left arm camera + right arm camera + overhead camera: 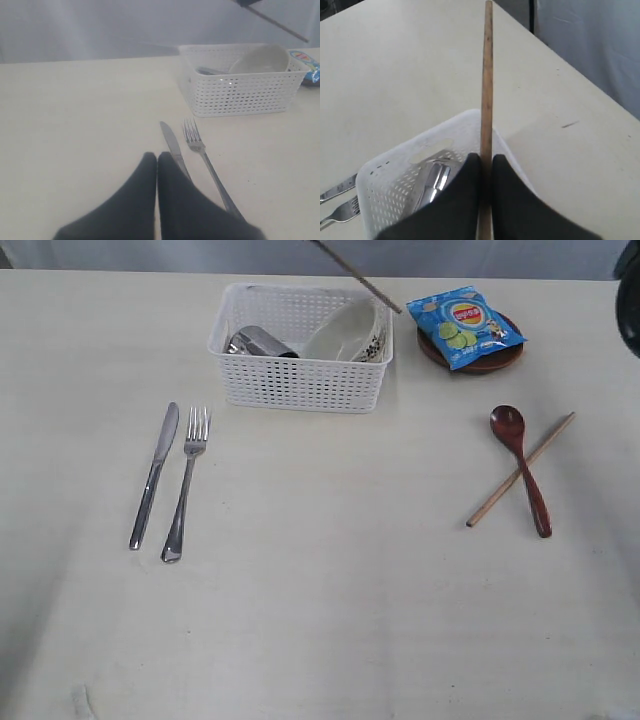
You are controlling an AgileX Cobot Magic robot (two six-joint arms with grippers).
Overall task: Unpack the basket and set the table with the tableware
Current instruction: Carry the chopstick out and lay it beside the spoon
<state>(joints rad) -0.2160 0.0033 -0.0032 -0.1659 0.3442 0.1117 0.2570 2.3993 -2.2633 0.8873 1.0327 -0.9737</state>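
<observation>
Clamping one wooden chopstick [487, 75] above the far white perforated plastic basket [300, 380] holding one white round bowl [340, 335] and seemingly one steel cup [258, 342], the right gripper [486, 159] hangs, the left gripper [157, 157] pressed together near one steel knife [155, 472].

My right hand [486, 157] pinches one chopstick [487, 75] above the white basket [300, 385], where cup [262, 342] and bowl [345, 332] lie tipped. Knife [153, 476] and fork [186, 485] lie parallel on the tabletop [320, 600]. The other chopstick [495, 498] crosses the red spoon [508, 425]. The brown plate [492, 365] sits beside the basket.
</observation>
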